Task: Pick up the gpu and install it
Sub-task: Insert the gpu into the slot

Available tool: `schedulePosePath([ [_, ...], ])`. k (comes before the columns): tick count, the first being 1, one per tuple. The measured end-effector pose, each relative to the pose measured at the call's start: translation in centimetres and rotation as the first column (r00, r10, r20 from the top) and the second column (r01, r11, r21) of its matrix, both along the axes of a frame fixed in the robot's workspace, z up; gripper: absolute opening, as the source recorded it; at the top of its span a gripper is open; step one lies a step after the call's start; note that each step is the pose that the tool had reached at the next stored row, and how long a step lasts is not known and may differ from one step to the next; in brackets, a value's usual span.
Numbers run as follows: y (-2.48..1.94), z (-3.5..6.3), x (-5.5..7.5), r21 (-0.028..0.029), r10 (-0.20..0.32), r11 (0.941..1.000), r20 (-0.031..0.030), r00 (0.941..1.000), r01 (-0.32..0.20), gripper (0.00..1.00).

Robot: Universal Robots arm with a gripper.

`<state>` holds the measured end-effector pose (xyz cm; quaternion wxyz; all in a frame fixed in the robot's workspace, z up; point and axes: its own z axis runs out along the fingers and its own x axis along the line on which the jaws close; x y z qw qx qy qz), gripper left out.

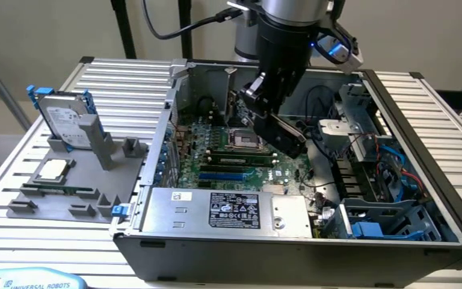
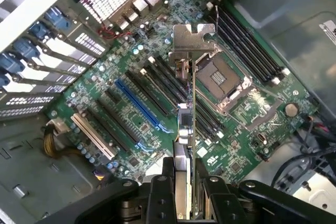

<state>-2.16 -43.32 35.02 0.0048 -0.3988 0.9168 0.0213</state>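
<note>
Claw [image 2: 186,190]: clamping the graphics card [image 2: 186,124] between its fingers.
Graphics card: hanging edge-on over the motherboard [image 2: 247,145], beside its processor socket [image 2: 223,77].
Metal bracket [image 2: 193,38]: pointing toward the motherboard.

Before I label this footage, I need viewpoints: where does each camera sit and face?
Exterior view: off the arm, above, looking down into the open grey computer case; shows arm and gripper.
Wrist view: on the wrist, looking along the held thin silver-bracketed gpu at the green motherboard; fingers show.
Shared: gpu, motherboard.
</note>
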Motion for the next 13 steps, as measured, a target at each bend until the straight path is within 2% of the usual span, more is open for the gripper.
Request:
schedulePosePath([
  [3,0.0,-0.38,0.0,-0.0002,0.055,0.9985,0.0005,0.9985,-0.055,0.27],
  [7,0.0,-0.87,0.0,0.0,0.127,0.992,0.001,0.992,-0.127,0.27],
  [9,0.0,-1.1,0.0,0.0,0.162,0.9867,0.001,0.9867,-0.162,0.27],
  [13,0.0,-1.57,0.0,-0.0001,0.235,0.972,0.001,0.972,-0.235,0.27],
])
